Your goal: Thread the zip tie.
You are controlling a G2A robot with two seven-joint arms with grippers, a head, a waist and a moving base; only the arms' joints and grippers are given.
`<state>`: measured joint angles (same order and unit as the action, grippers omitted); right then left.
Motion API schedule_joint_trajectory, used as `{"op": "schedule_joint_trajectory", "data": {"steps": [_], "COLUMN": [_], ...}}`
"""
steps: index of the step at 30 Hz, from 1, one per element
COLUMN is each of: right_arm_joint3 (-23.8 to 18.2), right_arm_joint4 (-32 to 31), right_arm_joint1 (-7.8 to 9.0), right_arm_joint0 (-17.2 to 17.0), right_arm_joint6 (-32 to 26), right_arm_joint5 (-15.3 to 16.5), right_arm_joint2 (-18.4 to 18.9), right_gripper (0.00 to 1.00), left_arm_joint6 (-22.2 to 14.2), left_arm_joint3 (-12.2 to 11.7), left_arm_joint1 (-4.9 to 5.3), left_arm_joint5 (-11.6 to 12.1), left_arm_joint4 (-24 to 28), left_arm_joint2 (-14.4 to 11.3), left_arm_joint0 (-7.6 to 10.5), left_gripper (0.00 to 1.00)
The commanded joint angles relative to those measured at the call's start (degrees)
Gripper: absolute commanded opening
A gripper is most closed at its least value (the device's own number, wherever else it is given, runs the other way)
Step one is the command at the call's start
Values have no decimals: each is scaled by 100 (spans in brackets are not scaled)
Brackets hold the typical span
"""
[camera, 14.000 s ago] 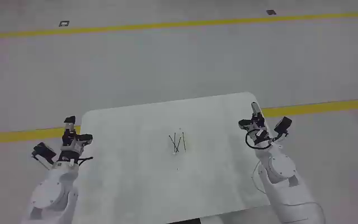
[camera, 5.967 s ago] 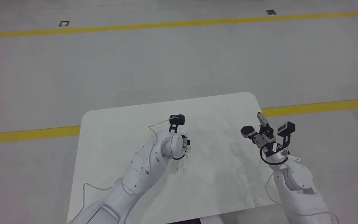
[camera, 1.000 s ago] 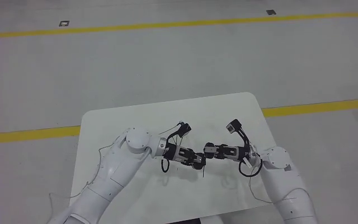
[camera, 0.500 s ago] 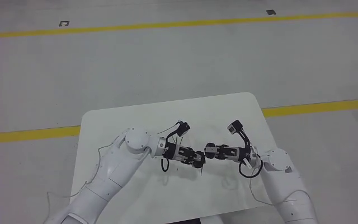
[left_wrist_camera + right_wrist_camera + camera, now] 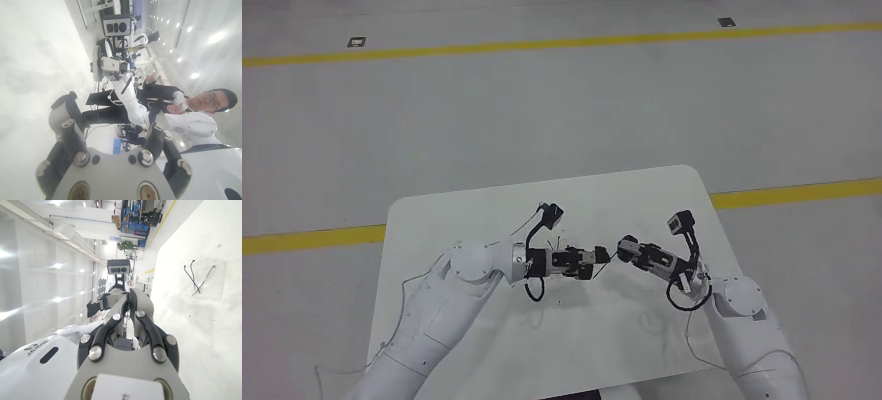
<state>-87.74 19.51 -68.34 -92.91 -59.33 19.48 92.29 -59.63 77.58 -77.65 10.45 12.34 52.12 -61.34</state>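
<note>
Since half a second ago both grippers have shifted toward 12 o'clock, and the right has drawn off toward 2. The zip tie (image 5: 606, 259), a thin dark springy strand, spans the gap between them, near the middle of the matte white table (image 5: 442, 230). The left gripper (image 5: 116, 104) is spread wide. The right gripper (image 5: 130, 294) has its ribbed pads (image 5: 132, 302) pressed together, seemingly on the tie. Threading likely needs the tip held square to the head. Three spare ties (image 5: 194, 279) lie crossed on clear film (image 5: 217, 279) at 10 o'clock.
</note>
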Motion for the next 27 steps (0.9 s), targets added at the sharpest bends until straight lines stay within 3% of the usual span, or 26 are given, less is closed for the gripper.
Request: {"op": "schedule_joint_trajectory", "data": {"steps": [1, 7, 9, 14, 19, 24, 27], "right_arm_joint3": [5, 5, -25, -288, -537, -470, -461], "right_arm_joint4": [-51, -51, 78, 518, 361, -24, -61], "right_arm_joint1": [6, 6, -17, -138, -273, -415, -421], "right_arm_joint0": [0, 0, -5, -229, -379, -397, -395], "right_arm_joint6": [-32, -32, 291, 1177, 1488, 1659, 1689], "right_arm_joint5": [0, 0, 0, 0, 0, 0, 0], "right_arm_joint2": [-3, -3, -44, -2, -37, -166, -159], "right_gripper": [0, 0, 0, 0, 0, 0, 0], "left_arm_joint6": [-10, -10, 201, 1386, 1957, 2537, 2537], "left_arm_joint3": [-5, -5, 7, 52, 151, 213, 213], "left_arm_joint1": [-1, -1, -13, -40, -53, -80, -80], "left_arm_joint5": [-5, -5, 48, 876, 904, 904, 904], "left_arm_joint4": [2, 2, 196, 463, 323, 138, 138], "left_arm_joint2": [-3, -3, -12, 24, -36, -79, -79], "left_arm_joint0": [6, 6, -109, -525, -685, -771, -771], "left_gripper": [100, 100, 100, 100, 100, 100, 100]}}
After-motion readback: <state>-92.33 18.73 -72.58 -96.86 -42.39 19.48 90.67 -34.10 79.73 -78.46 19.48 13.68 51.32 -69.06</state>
